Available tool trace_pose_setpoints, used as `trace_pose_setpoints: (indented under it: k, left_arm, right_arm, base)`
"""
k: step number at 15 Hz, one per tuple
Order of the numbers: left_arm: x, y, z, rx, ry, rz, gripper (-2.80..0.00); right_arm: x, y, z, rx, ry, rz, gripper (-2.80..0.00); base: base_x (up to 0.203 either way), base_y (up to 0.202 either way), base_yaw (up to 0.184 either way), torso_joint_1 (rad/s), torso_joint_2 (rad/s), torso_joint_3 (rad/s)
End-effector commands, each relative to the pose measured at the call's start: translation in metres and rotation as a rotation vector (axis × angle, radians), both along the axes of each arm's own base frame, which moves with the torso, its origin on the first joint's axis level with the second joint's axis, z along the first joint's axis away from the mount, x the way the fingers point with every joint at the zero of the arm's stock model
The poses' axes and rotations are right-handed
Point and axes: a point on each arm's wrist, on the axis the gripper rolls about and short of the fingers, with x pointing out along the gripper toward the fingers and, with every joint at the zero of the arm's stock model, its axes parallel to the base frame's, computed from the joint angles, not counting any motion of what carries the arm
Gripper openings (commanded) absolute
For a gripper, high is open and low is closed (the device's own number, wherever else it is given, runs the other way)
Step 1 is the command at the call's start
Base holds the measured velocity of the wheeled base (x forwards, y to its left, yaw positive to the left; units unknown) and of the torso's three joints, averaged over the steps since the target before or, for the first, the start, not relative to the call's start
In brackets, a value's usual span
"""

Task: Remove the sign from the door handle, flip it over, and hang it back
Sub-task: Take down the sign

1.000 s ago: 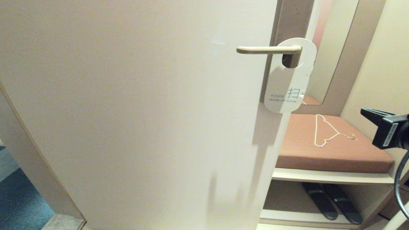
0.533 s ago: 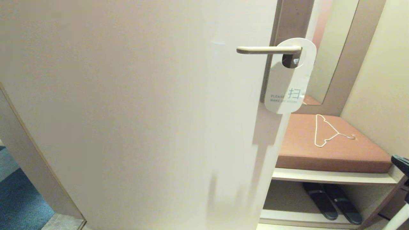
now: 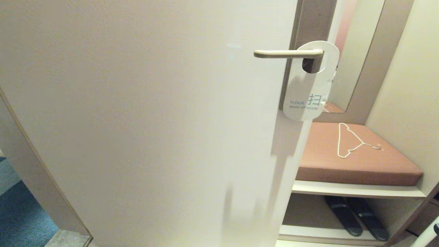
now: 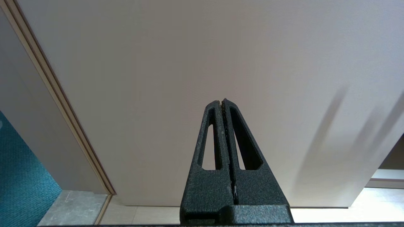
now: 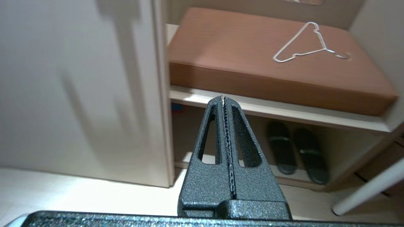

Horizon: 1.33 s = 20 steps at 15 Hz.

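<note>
Now sign (image 3: 310,92) hangs lengthwise down from door handle (image 3: 288,53); both grippers closed, empty.

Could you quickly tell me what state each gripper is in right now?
Left gripper: shut, holding nothing, facing the door.
Right gripper: shut, holding nothing.

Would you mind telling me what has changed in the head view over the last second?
The right arm has dropped down and out of the head view: it stood at the right edge a second ago and sank lower half a second later. The right gripper is shut on nothing, low before the shelf. The sign swung slightly but hangs on the door handle, "MAKE UP ROOM" side out. The left gripper is shut, facing the door.
</note>
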Motion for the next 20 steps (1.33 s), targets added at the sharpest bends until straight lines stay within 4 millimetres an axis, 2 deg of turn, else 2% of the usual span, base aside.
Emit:
trace_pose_setpoints:
  k: [1, 8, 15, 20]
  left_arm:
    - [0.000, 0.000, 0.000, 0.000, 0.001, 0.000, -2.80]
    - [0.000, 0.000, 0.000, 0.000, 0.001, 0.000, -2.80]
    - [0.000, 0.000, 0.000, 0.000, 0.001, 0.000, -2.80]
    - [0.000, 0.000, 0.000, 0.000, 0.001, 0.000, -2.80]
  right_arm:
    - [-0.016, 0.000, -0.006, 0.002, -0.069, -0.003, -2.80]
    - [-0.035, 0.001, -0.029, 0.001, -0.017, 0.010, -2.80]
    - [-0.048, 0.001, -0.033, 0.000, -0.155, 0.017, -2.80]
    - [-0.050, 0.001, -0.034, 0.032, -0.179, 0.010, -2.80]
  base:
    - [0.000, 0.000, 0.000, 0.000, 0.00, 0.000]
    - [0.000, 0.000, 0.000, 0.000, 0.00, 0.000]
    - [0.000, 0.000, 0.000, 0.000, 0.00, 0.000]
    - [0.000, 0.000, 0.000, 0.000, 0.00, 0.000]
